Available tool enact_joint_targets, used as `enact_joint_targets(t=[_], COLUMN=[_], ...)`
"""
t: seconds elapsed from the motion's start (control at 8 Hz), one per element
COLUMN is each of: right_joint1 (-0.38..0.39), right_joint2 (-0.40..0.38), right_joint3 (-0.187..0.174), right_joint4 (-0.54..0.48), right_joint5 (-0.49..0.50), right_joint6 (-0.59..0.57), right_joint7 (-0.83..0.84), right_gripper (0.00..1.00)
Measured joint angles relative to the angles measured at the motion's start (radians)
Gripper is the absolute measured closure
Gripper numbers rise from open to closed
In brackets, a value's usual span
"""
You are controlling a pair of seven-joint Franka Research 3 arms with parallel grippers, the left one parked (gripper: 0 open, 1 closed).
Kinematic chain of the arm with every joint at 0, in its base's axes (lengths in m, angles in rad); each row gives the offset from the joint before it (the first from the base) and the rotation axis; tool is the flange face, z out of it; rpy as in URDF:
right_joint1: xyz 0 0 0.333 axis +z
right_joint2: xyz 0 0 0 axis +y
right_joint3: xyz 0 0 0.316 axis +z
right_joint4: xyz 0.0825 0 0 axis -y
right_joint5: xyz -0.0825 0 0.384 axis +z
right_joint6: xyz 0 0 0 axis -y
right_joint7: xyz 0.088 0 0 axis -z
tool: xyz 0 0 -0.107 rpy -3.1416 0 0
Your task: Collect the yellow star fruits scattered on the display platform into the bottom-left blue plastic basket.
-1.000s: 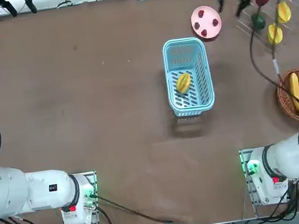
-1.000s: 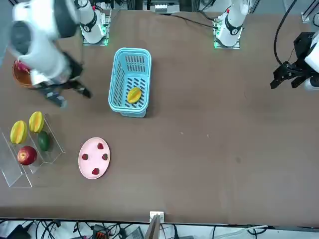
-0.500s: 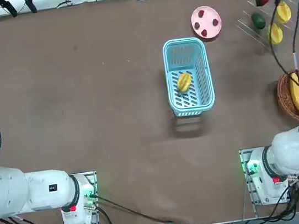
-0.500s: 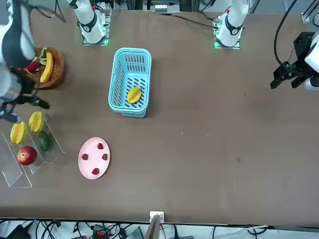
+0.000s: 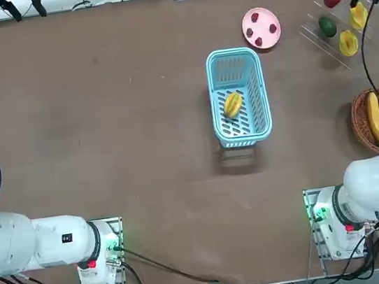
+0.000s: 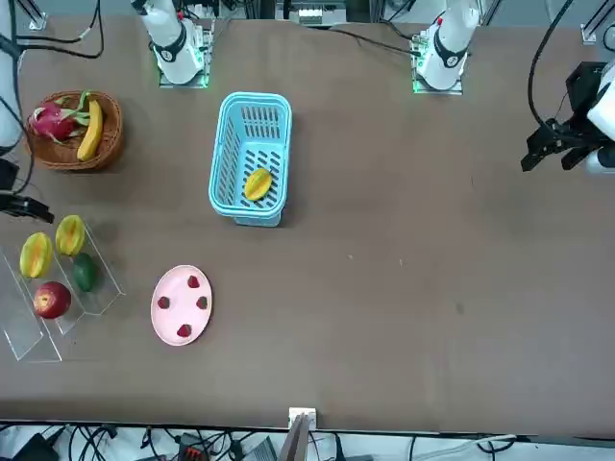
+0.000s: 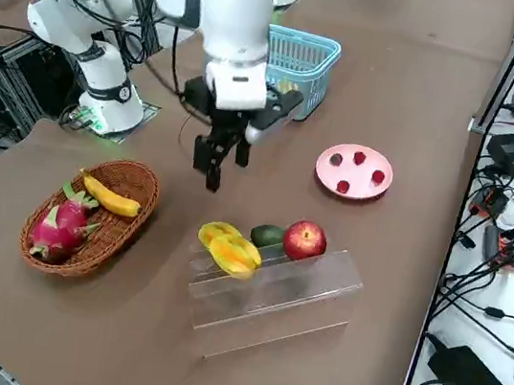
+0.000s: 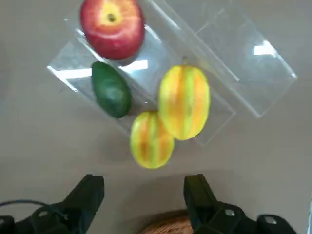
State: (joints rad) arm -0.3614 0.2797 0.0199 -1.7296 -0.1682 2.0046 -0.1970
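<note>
Two yellow star fruits (image 8: 184,102) (image 8: 151,140) lie on the clear display platform (image 8: 253,63), beside a green fruit (image 8: 111,89) and a red apple (image 8: 112,28). In the right side view these star fruits (image 7: 220,233) (image 7: 236,255) sit at the platform's (image 7: 271,292) left end. My right gripper (image 7: 225,168) hangs open and empty above the table just short of them, fingers (image 8: 87,195) pointing down. A third star fruit (image 5: 232,104) lies inside the blue plastic basket (image 5: 234,61) at the table's middle.
A round wicker basket (image 7: 123,182) with a banana (image 7: 109,197) and a pink dragon fruit (image 7: 60,226) stands close to the gripper. A pink plate (image 7: 351,192) with small red fruits lies between the blue basket and the platform.
My right arm has swung from over the plate side of the platform towards the table's right edge, uncovering the wicker basket. The gripper stayed open; no fruit moved.
</note>
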Motion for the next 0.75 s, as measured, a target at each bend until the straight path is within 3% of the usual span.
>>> enact_joint_targets(t=[0.38, 0.75], right_joint1=[-0.065, -0.111], right_joint2=[0.065, 0.134], right_joint3=[0.005, 0.005], right_joint4=[0.002, 0.050], right_joint5=[0.012, 0.186], right_joint6=[0.130, 0.180], right_joint7=[-0.075, -0.124], right_gripper=[0.00, 0.00])
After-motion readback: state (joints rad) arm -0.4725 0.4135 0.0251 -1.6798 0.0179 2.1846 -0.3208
